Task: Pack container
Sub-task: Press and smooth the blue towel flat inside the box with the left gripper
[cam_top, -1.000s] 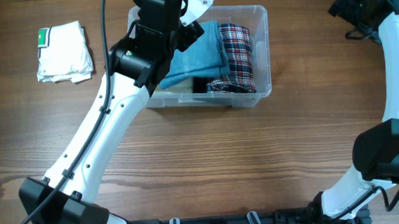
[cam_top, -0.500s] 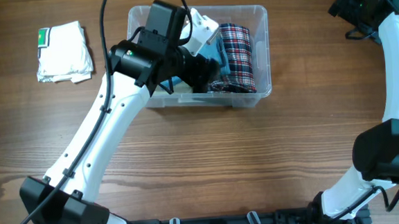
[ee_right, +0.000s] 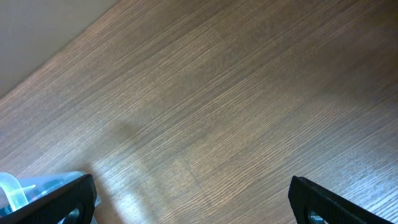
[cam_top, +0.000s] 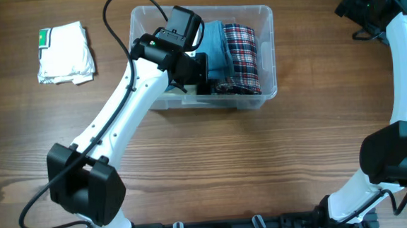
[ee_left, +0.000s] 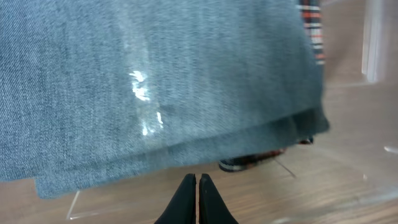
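Container at far centre of tabletop, holding blue cloth and plaid cloth: partly packed. White cloth far left, outside, likely left to pack. Empty left fingers pressed together by blue cloth; right fingers spread, far right.

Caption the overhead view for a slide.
Left tool in the container beside a blue cloth and a plaid cloth; white bundle outside on the table.

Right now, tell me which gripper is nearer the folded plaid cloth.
Left. The left gripper is at the container, close beside the plaid cloth; the right gripper is over the table, far outside the container.
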